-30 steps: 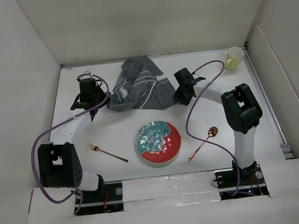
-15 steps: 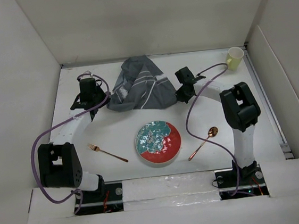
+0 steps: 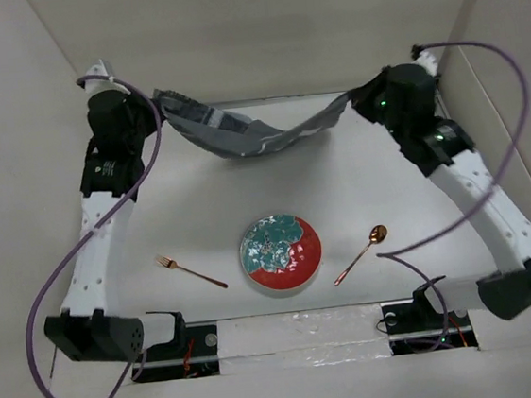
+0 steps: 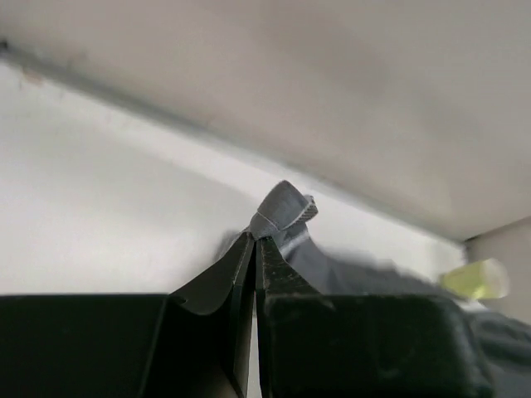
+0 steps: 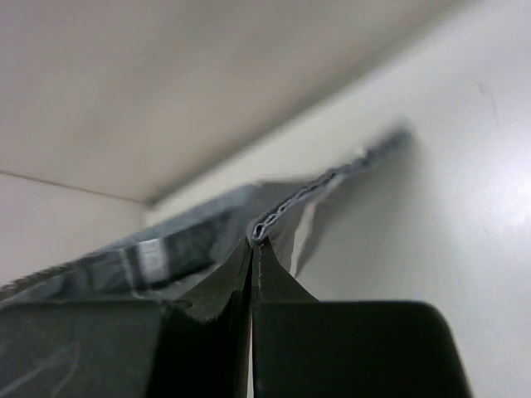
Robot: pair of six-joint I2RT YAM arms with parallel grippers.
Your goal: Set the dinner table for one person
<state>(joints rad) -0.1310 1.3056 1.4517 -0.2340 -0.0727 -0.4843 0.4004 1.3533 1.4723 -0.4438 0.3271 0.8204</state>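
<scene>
Placemat point(image 3: 259, 135) hangs stretched over far edge of dinner table point(image 3: 200, 206); my left gripper point(image 4: 255, 242) and right gripper point(image 5: 251, 247) each pinch corner tight. Plate point(image 3: 281, 252), fork point(image 3: 190, 271), spoon point(image 3: 362, 253) lie by near edge; nothing laid yet.

— A home dining room?

— No, it looks like a robot lab test cell. The worktop point(image 3: 200, 206) is a bare matte white board, boxed in by plain white panels point(image 3: 268, 37) on its left, far and right sides.

— And the machines?

— Two white-and-black arms are fixed at the near edge, the left arm point(image 3: 97, 226) and the right arm point(image 3: 489, 204). Each trails a loose purple cable point(image 3: 44, 308), and thin wiring point(image 3: 194, 347) shows at the bases.

— There's tableware, though.

— Only a few pieces, like props on a staged set: one plate point(image 3: 281, 252), a fork point(image 3: 190, 271), a spoon point(image 3: 361, 253), a yellow cup and a striped grey placemat point(image 3: 250, 139)
</scene>
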